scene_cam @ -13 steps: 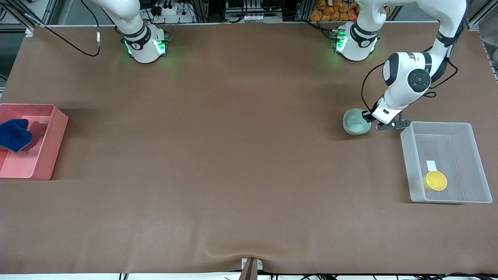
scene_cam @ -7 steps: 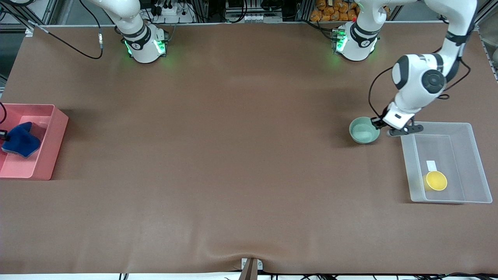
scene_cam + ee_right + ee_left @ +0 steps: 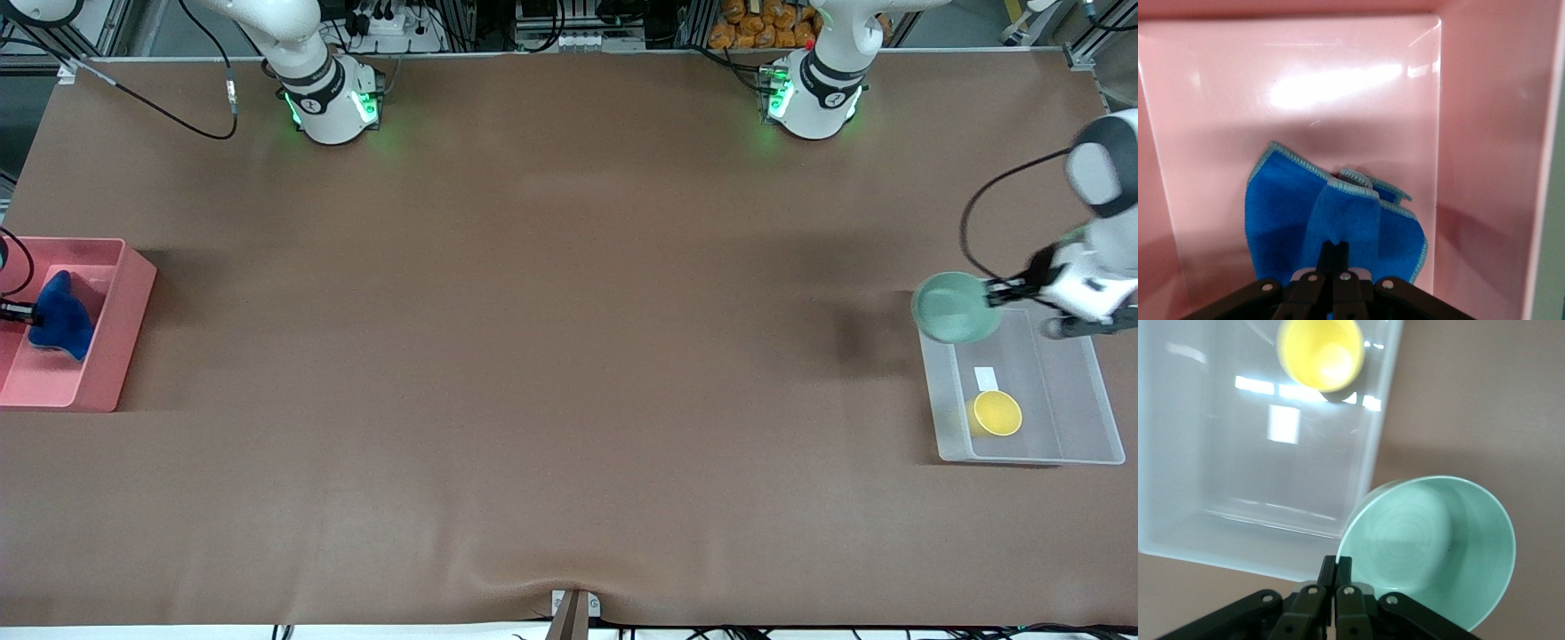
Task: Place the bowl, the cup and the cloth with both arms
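My left gripper (image 3: 1003, 291) is shut on the rim of the pale mint-green bowl (image 3: 956, 308) and holds it in the air over the corner of the clear plastic bin (image 3: 1099, 391). In the left wrist view the fingers pinch the bowl's (image 3: 1431, 543) rim. The yellow cup (image 3: 997, 412) stands upright in that bin and also shows in the left wrist view (image 3: 1321, 352). My right gripper (image 3: 28, 313) is shut on the bright-blue cloth (image 3: 61, 315), which hangs over the pink bin (image 3: 107, 356). In the right wrist view the cloth (image 3: 1331, 220) hangs from the fingers above the pink floor.
The clear bin (image 3: 1238, 467) sits at the left arm's end of the table, the pink bin (image 3: 1485, 153) at the right arm's end. A small white label (image 3: 984, 378) lies on the clear bin's floor. The two arm bases (image 3: 329, 102) (image 3: 813, 98) stand along the table's edge farthest from the front camera.
My left gripper has lifted the bowl off the table and carried it to the clear bin's corner. My right gripper has lowered the cloth in the pink bin; it now hangs bunched.
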`<state>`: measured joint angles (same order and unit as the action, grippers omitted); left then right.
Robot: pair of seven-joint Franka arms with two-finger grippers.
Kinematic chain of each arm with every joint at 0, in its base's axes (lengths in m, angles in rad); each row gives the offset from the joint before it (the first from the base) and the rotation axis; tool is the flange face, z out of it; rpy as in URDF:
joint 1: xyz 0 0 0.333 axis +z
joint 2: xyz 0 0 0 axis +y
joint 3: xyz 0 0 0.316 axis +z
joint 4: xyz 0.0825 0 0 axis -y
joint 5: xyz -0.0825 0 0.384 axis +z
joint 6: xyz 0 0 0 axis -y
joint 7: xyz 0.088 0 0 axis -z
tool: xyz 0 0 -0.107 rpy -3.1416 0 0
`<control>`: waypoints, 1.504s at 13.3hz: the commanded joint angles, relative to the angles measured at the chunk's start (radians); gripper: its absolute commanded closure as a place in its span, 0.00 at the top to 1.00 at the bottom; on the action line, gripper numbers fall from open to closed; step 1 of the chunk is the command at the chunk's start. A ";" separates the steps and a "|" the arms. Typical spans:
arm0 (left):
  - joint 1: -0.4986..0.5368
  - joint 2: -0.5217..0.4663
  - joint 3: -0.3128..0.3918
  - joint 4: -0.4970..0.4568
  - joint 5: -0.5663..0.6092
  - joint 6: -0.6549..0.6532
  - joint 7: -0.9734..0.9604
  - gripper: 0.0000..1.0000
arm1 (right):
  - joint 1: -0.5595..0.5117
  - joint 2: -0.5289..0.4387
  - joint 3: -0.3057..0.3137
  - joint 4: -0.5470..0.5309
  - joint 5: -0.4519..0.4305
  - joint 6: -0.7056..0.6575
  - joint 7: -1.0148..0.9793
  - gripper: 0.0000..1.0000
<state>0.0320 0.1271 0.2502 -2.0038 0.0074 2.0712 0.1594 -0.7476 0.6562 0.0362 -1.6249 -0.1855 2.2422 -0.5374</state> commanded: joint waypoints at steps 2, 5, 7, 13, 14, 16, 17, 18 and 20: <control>0.009 0.155 0.159 0.122 -0.107 -0.025 0.248 0.00 | -0.010 0.040 0.010 0.020 0.006 0.005 -0.010 0.00; 0.020 0.244 0.179 0.142 -0.144 0.023 0.285 0.00 | -0.010 0.046 0.011 0.008 0.018 0.004 -0.009 0.00; 0.039 0.273 0.179 0.139 -0.150 0.058 0.324 0.00 | -0.009 0.045 0.011 0.010 0.032 -0.003 -0.013 0.12; 0.043 0.368 0.178 0.135 -0.227 0.182 0.364 0.00 | 0.004 -0.010 0.016 0.013 0.034 -0.032 -0.015 1.00; 0.043 0.382 0.178 0.135 -0.227 0.194 0.373 0.00 | 0.010 -0.024 0.016 0.014 0.034 -0.048 -0.015 1.00; 0.045 0.408 0.178 0.132 -0.236 0.222 0.408 0.00 | 0.019 -0.064 0.017 0.020 0.034 -0.076 -0.013 1.00; 0.045 0.414 0.178 0.131 -0.253 0.227 0.420 0.00 | 0.033 -0.087 0.017 0.020 0.034 -0.082 -0.010 1.00; 0.043 0.417 0.178 0.131 -0.265 0.228 0.427 0.00 | 0.040 -0.101 0.017 0.022 0.034 -0.090 -0.007 1.00; 0.034 0.442 0.178 0.131 -0.279 0.245 0.428 0.00 | 0.059 -0.131 0.019 0.020 0.035 -0.127 0.002 1.00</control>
<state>0.0726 0.5428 0.4242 -1.8877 -0.2389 2.2963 0.5604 -0.7093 0.5681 0.0572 -1.5881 -0.1695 2.1518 -0.5376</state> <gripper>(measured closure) 0.969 0.000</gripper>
